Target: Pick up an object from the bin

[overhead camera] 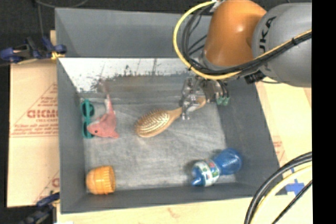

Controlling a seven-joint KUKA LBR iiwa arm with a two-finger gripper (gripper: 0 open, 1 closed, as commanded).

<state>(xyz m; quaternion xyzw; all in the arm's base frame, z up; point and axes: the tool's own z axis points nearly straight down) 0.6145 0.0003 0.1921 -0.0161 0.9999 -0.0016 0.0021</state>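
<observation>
Toward two o'clock of the bin (71, 134) floor, the gripper (188, 105) is hanging low under the arm's orange cover, right at the handle tip of a tan wooden hairbrush (154, 123). The brush is lying flat near the middle, its oval head pointing to eight o'clock and its handle running up to two o'clock, where it is meeting the gripper. Whether the pincer is spread or pressed together I cannot tell (the wrist parts are crowding that spot), so I am not claiming a hold.

Other things are sitting well apart:
- pink toy (106, 126) beside teal sunglasses (85, 118) at nine o'clock
- orange ridged cup (101, 180) at seven
- blue bottle (216, 167) at five

Judging the step: the arm is working at the grasp, with the lift not yet begun. The next move is calling for a firm pinch across the thin handle, then a straight rise. Gripped so far from its head, the brush is likely to tip or swing.
</observation>
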